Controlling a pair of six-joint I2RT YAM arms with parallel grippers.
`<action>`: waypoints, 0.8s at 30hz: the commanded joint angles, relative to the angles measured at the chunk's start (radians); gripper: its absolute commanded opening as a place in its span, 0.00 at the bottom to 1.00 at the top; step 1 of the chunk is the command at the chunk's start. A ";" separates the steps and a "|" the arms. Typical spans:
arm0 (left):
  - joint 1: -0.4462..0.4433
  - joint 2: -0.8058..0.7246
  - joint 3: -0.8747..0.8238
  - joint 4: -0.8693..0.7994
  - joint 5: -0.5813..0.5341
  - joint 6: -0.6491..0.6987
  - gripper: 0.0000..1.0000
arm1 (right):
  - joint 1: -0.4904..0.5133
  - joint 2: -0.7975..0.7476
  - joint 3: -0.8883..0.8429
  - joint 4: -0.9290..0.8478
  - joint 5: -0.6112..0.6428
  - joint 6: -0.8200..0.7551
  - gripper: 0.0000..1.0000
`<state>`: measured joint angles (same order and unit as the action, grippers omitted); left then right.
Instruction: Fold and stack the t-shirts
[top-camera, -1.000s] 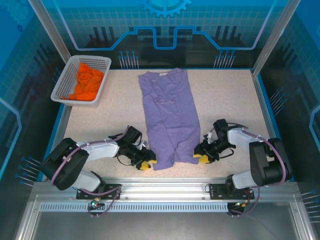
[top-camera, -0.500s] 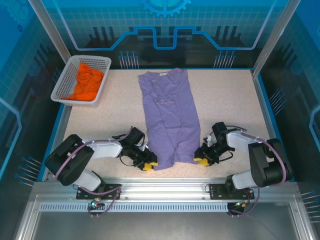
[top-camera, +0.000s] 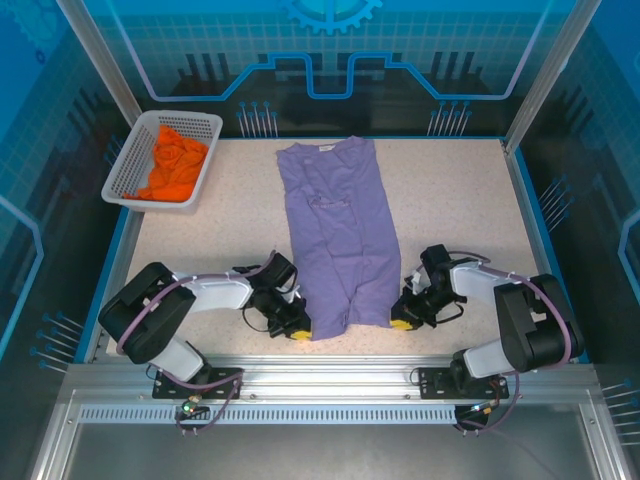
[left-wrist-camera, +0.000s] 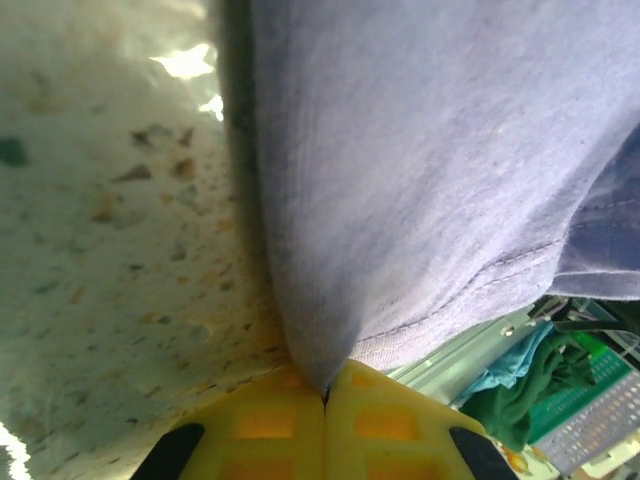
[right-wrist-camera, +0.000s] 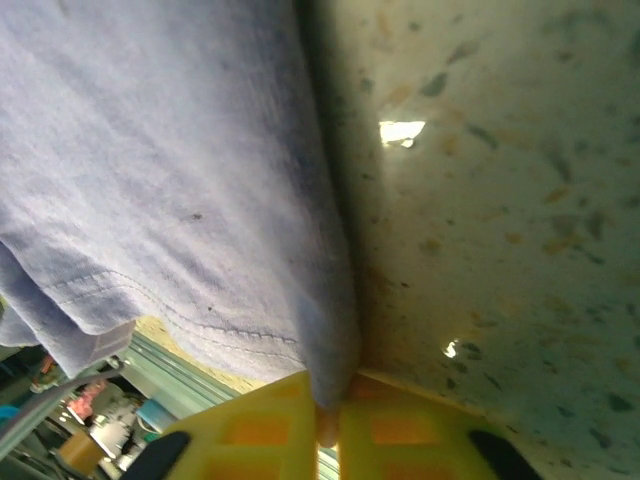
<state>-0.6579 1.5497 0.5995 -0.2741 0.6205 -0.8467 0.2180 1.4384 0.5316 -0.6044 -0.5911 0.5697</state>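
Note:
A lavender-purple t-shirt (top-camera: 340, 230) lies on the table, folded into a long strip with its collar at the far end. My left gripper (top-camera: 300, 330) is shut on its near left hem corner, and in the left wrist view the purple cloth (left-wrist-camera: 420, 180) is pinched between the yellow fingers (left-wrist-camera: 260, 430). My right gripper (top-camera: 398, 322) is shut on the near right hem corner; the shirt edge (right-wrist-camera: 200, 180) runs down into its yellow pads (right-wrist-camera: 400, 430). An orange t-shirt (top-camera: 172, 166) lies crumpled in the basket.
A white mesh basket (top-camera: 203, 124) stands at the far left corner of the speckled table (top-camera: 460, 200). Blue enclosure walls ring the table, and a metal rail (top-camera: 330, 375) runs along the near edge by the arm bases.
Both grippers stayed at the purple shirt's near corners and closed on the cloth. The shirt itself has barely moved.

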 joint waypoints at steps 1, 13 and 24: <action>-0.002 0.002 0.035 -0.138 -0.128 0.065 0.00 | 0.015 0.006 -0.007 -0.011 0.011 0.001 0.04; 0.071 -0.149 -0.009 -0.333 -0.148 0.127 0.00 | 0.156 -0.100 -0.088 -0.049 -0.021 0.110 0.00; 0.073 -0.358 -0.084 -0.466 -0.126 0.015 0.00 | 0.275 -0.258 -0.092 -0.111 -0.007 0.236 0.00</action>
<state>-0.5915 1.2343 0.5270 -0.6624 0.4862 -0.7902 0.4778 1.2011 0.4435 -0.6655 -0.6048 0.7589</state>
